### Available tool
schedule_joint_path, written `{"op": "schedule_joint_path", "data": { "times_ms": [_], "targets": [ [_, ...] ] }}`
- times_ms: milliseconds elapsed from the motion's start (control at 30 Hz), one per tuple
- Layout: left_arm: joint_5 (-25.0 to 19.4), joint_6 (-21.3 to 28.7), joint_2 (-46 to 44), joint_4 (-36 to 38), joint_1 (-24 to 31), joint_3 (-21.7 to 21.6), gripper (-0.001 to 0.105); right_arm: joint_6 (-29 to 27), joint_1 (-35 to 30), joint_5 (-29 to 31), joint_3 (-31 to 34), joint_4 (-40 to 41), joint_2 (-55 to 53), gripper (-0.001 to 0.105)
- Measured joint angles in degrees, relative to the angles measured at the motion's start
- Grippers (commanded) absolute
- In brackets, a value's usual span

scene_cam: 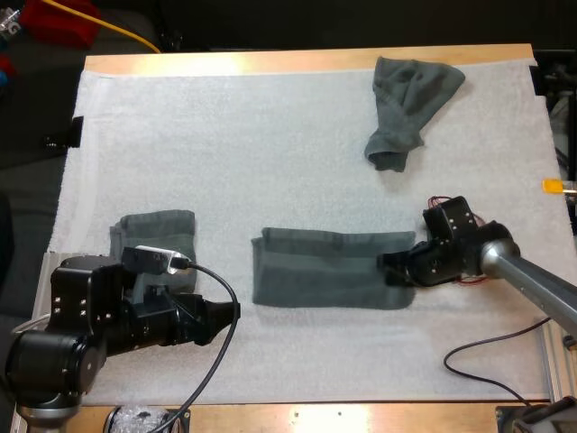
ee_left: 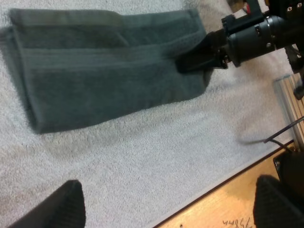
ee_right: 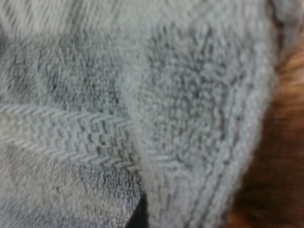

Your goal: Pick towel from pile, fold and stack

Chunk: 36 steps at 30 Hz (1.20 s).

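A white mat (scene_cam: 270,144) covers nearly all of the wooden table (scene_cam: 297,61), leaving bare wood along the far and near edges; beyond the far edge the room is dark, with a yellow cable (scene_cam: 126,32) running across it. At the mat's far right lies the crumpled towel (scene_cam: 410,104), bunched and well apart from everything else. The folded towel (scene_cam: 325,271) lies flat near the middle of the mat, long side across the table. The right gripper (scene_cam: 389,264) sits at its right end, touching the cloth; whether it grips the towel or only rests on it I cannot tell. The right wrist view is pressed close to grey towel weave (ee_right: 190,95), with a rust-brown blur beside it that cannot be made out. The left gripper (scene_cam: 227,314) hovers over bare mat, near the folded towel's left end and clear of it. In the left wrist view its fingers (ee_left: 61,209) stand wide apart, holding nothing, above the mat (ee_left: 166,156) and the table's near wood (ee_left: 237,204). The same view shows the folded towel (ee_left: 104,66) with the right gripper (ee_left: 190,59) at its edge. A smaller folded towel (scene_cam: 158,230) lies at the mat's left; the left arm hides its near part, so its layers cannot be counted.
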Motion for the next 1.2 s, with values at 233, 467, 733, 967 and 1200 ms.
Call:
{"op": "schedule_joint_path", "data": {
  "times_ms": [233, 467, 733, 967, 1200],
  "targets": [
    [0.0, 0.0, 0.0, 0.0, 0.0, 0.0, 0.07, -7.39, 0.0, 13.39, -5.81, 12.89, -0.45, 0.001],
    [0.0, 0.0, 0.0, 0.0, 0.0, 0.0, 0.07, -9.27, 0.0, 18.76, -9.85, 20.49, -0.45, 0.001],
    [0.0, 0.0, 0.0, 0.0, 0.0, 0.0, 0.07, -9.21, 2.4, 16.08, -13.21, 23.31, -2.47, 0.001],
    [0.0, 0.0, 0.0, 0.0, 0.0, 0.0, 0.07, -5.87, 7.06, 10.77, -13.32, 22.44, -3.04, 0.001],
    [0.0, 0.0, 0.0, 0.0, 0.0, 0.0, 0.07, 1.33, 10.73, 5.05, -13.32, 14.8, -3.04, 0.001]
  ]
}}
